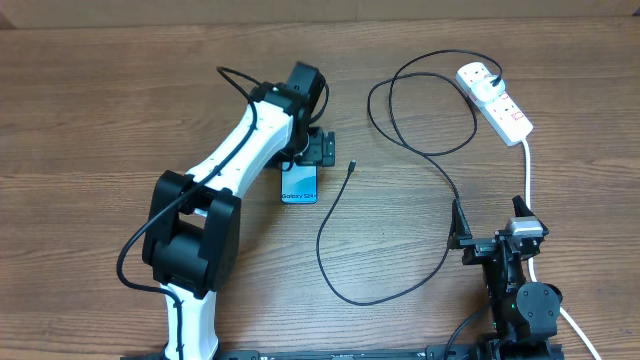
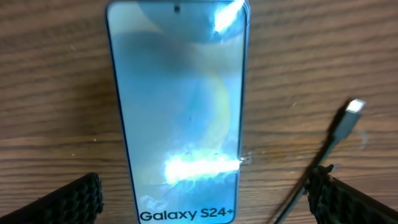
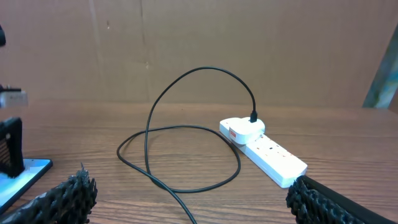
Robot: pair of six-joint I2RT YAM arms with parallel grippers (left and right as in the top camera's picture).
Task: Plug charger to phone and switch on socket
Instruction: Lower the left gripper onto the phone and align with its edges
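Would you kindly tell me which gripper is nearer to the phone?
Left. The left gripper hangs just above the phone, open jaws either side of it; the right gripper sits far off to its right, facing the socket.

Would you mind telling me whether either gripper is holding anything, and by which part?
Nothing is held: the left gripper is open above the phone, and the right gripper is open and empty.

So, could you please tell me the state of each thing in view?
phone: flat, screen up, nothing plugged in.
charger: plug in the socket, connector tip loose beside the phone.
socket: charger plugged in; switch position unclear.
left gripper: open, over the phone, empty.
right gripper: open, empty.
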